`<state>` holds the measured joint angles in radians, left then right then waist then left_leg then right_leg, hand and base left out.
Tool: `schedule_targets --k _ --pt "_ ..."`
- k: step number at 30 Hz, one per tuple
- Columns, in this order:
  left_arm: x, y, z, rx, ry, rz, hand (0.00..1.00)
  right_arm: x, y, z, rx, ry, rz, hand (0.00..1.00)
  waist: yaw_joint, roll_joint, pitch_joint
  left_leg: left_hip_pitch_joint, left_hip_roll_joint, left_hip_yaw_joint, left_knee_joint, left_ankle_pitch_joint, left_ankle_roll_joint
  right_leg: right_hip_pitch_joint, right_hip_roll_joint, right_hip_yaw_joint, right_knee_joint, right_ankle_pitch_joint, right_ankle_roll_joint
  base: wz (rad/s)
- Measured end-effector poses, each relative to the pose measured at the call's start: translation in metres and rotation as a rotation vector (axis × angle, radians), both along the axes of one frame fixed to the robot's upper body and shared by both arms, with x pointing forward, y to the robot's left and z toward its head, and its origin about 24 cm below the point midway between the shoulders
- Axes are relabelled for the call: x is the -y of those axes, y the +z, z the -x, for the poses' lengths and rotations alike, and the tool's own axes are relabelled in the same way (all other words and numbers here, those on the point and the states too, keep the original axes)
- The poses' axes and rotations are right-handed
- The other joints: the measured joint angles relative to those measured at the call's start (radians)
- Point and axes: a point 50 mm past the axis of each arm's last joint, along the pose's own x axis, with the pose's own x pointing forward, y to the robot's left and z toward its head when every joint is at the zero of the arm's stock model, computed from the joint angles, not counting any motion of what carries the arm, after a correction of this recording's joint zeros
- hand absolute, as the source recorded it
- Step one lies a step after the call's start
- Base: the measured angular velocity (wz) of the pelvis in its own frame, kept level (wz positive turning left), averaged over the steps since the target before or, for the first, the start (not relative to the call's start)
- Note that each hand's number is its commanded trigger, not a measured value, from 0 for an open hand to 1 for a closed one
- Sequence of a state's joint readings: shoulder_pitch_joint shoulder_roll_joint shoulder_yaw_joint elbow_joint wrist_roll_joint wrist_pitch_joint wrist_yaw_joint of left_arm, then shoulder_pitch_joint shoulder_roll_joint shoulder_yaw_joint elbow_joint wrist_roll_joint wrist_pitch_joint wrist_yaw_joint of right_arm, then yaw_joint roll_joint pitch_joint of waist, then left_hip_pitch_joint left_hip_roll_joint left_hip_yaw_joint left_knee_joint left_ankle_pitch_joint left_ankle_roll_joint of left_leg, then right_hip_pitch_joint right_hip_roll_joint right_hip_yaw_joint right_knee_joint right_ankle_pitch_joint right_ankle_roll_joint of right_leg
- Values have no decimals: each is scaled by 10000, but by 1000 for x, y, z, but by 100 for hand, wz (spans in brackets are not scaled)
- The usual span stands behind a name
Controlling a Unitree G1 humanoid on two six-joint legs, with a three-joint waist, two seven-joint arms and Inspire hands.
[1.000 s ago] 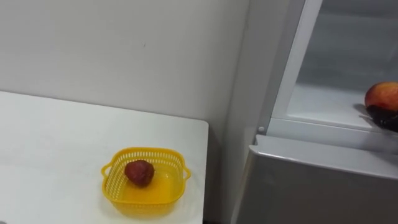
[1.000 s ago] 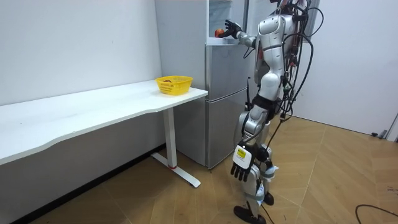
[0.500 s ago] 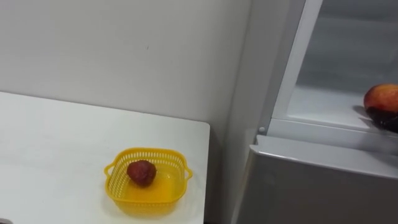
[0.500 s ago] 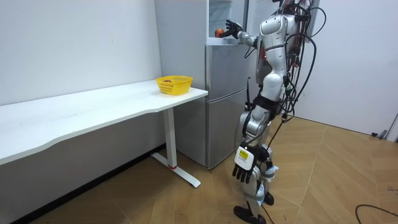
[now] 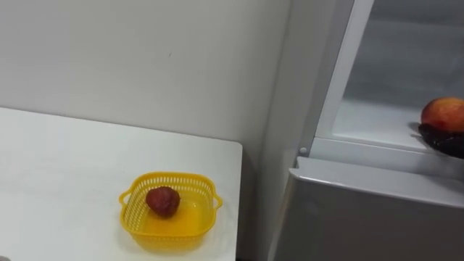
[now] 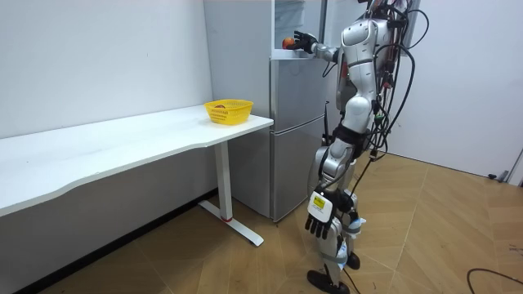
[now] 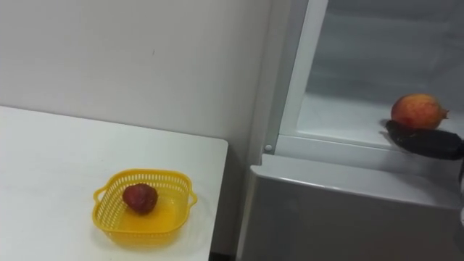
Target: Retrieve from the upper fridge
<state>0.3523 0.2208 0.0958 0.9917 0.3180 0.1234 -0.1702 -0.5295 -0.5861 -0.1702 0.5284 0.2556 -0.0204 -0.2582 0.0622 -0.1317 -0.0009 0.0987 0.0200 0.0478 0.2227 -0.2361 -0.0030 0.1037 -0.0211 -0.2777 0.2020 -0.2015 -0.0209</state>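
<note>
1. On the left, the white table (image 5: 58, 167) carries a yellow plastic basket (image 5: 132, 214) near its right edge. One dark red fruit (image 5: 162, 201) lies inside it.
2. Right of the table stands the grey fridge (image 5: 362, 217). Its upper compartment is open and shows a pale shelf (image 5: 370, 119).
3. The thing to fetch, a round red-orange fruit (image 5: 443, 114), sits on that shelf near the front edge, at the far right.
4. The right hand (image 7: 428, 143) lies just in front of and below the fruit. Its dark fingers are stretched out flat and not closed round it. Whether they touch the fruit I cannot tell.
5. In the room view the left hand (image 6: 319, 219) hangs idle by the robot's leg, fingers loose.
6. Handling, as a judgement:
   - The fruit looks firm, smooth-skinned and fairly light, and being round it is likely to roll on the slick shelf if nudged.
   - It is best taken around its widest part, thumb on one side and fingers opposite.
   - The grip should be moderate, since the skin may bruise.
</note>
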Motion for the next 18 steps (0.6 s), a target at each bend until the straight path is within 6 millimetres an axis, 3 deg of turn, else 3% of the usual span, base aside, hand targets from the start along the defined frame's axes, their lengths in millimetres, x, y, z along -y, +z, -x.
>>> schedule_targets --k 3,4,5,6,18 --pt "0 0 4 -81 22 3 0 1 0 0 -105 136 77 0 -14 17 -10 8 0 0 -1 0 0 12 1 -6 -1 0 0 0" --pt "0 0 5 -119 33 4 0 1 0 0 -138 160 140 44 -6 34 -10 11 0 -5 -4 0 0 14 3 -2 -1 0 0 0" --pt "0 0 6 -136 36 6 0 1 0 0 -146 178 158 80 -4 30 -14 14 0 -5 -4 0 0 18 2 -3 1 0 -1 0" --pt "0 0 7 -164 39 9 0 1 1 0 -170 227 191 100 -3 36 -15 22 0 -5 -4 0 0 25 2 -3 3 1 -1 0" --pt "0 1 7 -186 49 122 0 2 3 -6 -742 837 641 100 20 -55 33 162 6 28 -78 10 -12 104 9 11 -18 -6 -11 0"
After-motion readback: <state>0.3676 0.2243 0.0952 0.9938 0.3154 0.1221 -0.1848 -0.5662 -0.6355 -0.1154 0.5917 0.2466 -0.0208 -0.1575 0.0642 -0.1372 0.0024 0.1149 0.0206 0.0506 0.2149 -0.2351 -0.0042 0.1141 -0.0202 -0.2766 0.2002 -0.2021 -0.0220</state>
